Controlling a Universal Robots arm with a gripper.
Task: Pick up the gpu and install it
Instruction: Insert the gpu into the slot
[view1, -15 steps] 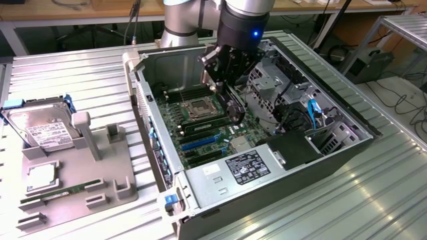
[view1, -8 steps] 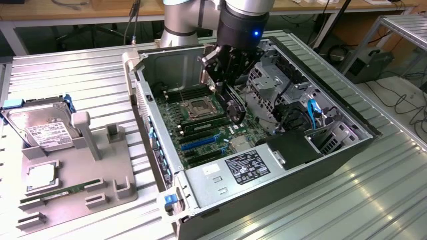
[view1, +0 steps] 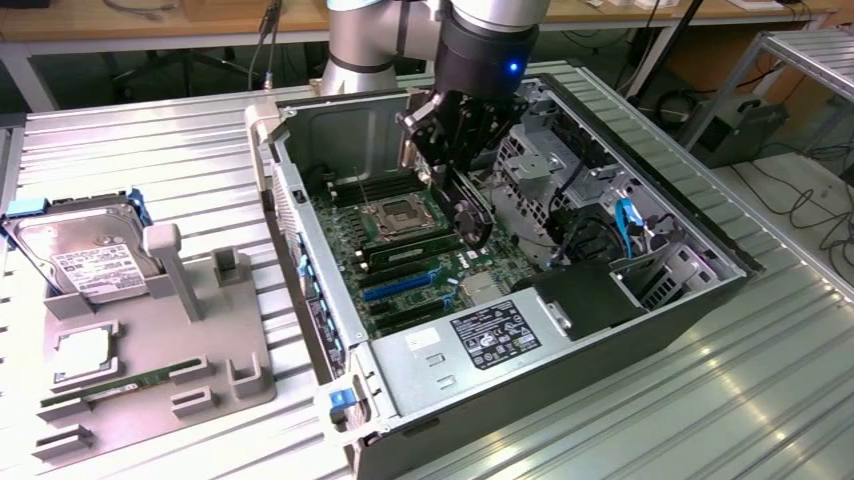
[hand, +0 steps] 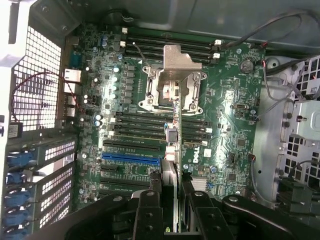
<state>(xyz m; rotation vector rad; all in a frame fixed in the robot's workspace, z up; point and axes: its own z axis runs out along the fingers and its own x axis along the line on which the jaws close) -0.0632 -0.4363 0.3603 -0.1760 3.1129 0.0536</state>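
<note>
My gripper (view1: 451, 168) hangs inside the open computer case (view1: 314, 300), shut on the gpu (view1: 469, 222), a slim black card that hangs on edge below the fingers. The card's lower edge is just above the green motherboard (view1: 350, 222), near the CPU socket (view1: 402, 214) and the expansion slots. In the wrist view the gpu (hand: 170, 167) runs edge-on between my two black fingers (hand: 149, 202), over the motherboard (hand: 227, 112) and next to the blue slot (hand: 131, 161). My gripper (hand: 171, 194) is closed around the card.
A silver hard drive (view1: 78, 258) and a RAM stick (view1: 127, 385) rest on a grey fixture tray (view1: 200, 350) at the exterior view's left. Inside the case, a drive cage (view1: 541, 165), cables and the power supply (view1: 487, 335) crowd the card's surroundings.
</note>
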